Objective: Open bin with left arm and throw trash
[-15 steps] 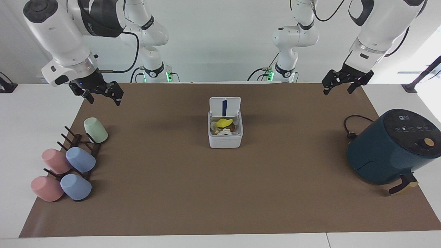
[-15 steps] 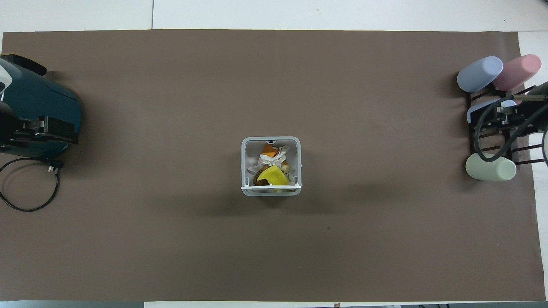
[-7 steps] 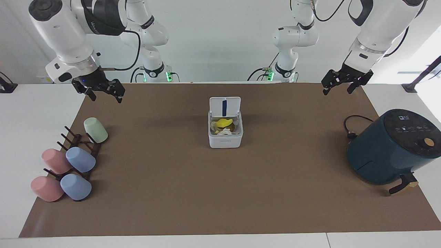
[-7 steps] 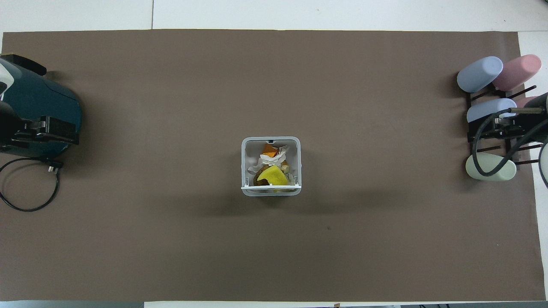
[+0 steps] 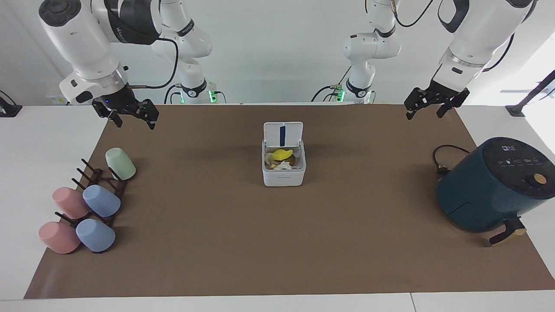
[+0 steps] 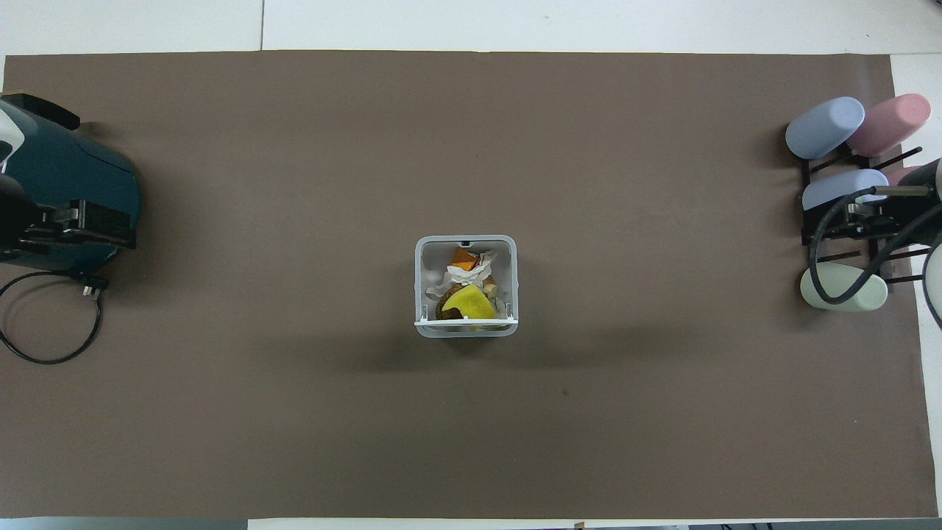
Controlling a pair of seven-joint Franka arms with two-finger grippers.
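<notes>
The white bin [image 5: 284, 175] stands in the middle of the brown mat with its lid [image 5: 283, 133] raised upright, showing a blue strip. Trash lies inside it: a yellow piece [image 5: 282, 154], a white tissue [image 6: 462, 273], a brown lump [image 5: 292, 160] and an orange scrap [image 6: 462, 258]. My left gripper [image 5: 425, 113] hangs open and empty over the air fryer at the left arm's end, well apart from the bin. Over the cup rack at the right arm's end, my right gripper [image 5: 134, 123] is also open and empty.
A dark-teal air fryer [image 5: 490, 186] with its black cord [image 5: 442, 161] stands at the left arm's end. At the right arm's end a dark rack [image 5: 102, 182] holds several pastel cups [image 5: 101, 200]. The brown mat [image 5: 277, 242] covers most of the table.
The right gripper has hardly moved and is still over the cup rack. The left gripper, the bin and the trash have stayed put.
</notes>
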